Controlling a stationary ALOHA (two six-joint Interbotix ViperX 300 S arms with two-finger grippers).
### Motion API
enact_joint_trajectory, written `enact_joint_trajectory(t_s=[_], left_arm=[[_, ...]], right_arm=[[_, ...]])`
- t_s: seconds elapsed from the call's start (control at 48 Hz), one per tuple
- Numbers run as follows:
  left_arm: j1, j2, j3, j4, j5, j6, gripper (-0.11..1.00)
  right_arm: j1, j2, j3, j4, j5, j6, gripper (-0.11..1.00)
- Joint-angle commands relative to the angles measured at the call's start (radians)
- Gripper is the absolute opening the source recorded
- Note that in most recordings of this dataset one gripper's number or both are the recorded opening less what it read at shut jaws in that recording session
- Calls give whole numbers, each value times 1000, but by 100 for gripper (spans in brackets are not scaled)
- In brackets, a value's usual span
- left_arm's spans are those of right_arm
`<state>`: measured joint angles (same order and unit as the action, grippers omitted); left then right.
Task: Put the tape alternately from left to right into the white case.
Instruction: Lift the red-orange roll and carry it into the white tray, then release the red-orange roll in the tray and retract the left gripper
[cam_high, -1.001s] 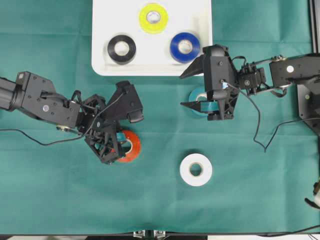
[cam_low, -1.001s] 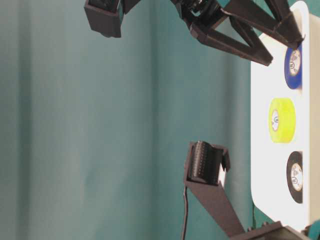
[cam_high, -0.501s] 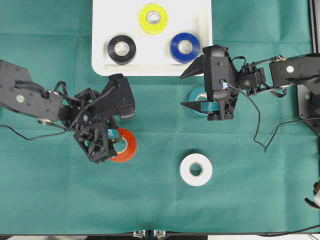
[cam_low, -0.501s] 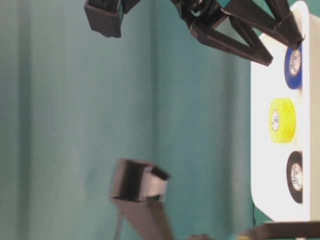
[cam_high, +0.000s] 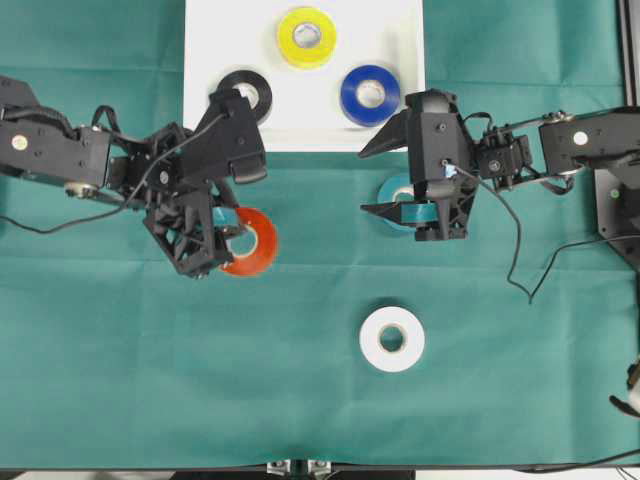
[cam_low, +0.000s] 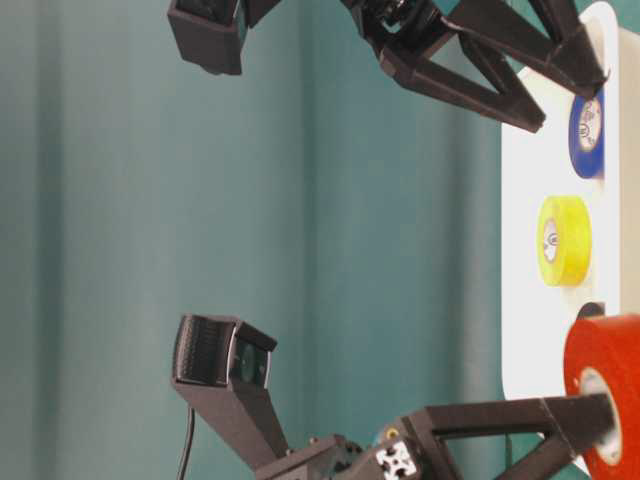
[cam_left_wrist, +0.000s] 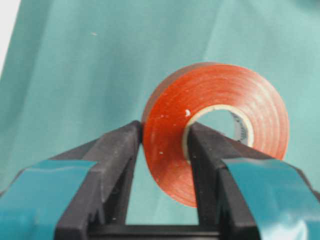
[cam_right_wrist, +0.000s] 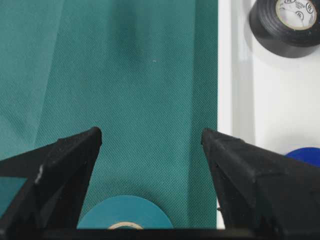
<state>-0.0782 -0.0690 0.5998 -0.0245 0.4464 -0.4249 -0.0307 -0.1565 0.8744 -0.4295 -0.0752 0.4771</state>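
1. Pinching the red-orange roll (cam_left_wrist: 215, 130) through its wall, the left tool (cam_high: 228, 243) has one finger in the pale core and one outside, the roll lifted off the green surface (cam_high: 300, 390) near the white case (cam_high: 400, 30).
2. The right tool (cam_high: 385, 180) hangs spread wide over the teal roll (cam_right_wrist: 125, 217), not touching it.
3. Black (cam_high: 248, 90), yellow (cam_high: 306, 36) and blue (cam_high: 370, 94) rolls lie in the case; a white roll (cam_high: 392, 339) waits on the surface.
4. The rolls look light, stiff and glossy, probably slippery; gripping across the wall seems safest.
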Motion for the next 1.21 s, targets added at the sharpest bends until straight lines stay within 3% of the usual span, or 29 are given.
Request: enact_joint_trajectory(t_s=[0.0, 0.334, 0.647, 1.189], left_arm=[[14, -32, -18, 3, -3, 17, -2], [98, -40, -44, 3, -5, 124, -2], [235, -18, -74, 3, -32, 195, -2], [360, 129, -166, 3, -147, 298, -2]], right_arm=[[2, -8, -18, 0, -12, 2, 85], [2, -8, -23, 0, -18, 3, 85], [2, -8, -23, 0, -18, 6, 85], [2, -8, -20, 0, -20, 8, 85]])
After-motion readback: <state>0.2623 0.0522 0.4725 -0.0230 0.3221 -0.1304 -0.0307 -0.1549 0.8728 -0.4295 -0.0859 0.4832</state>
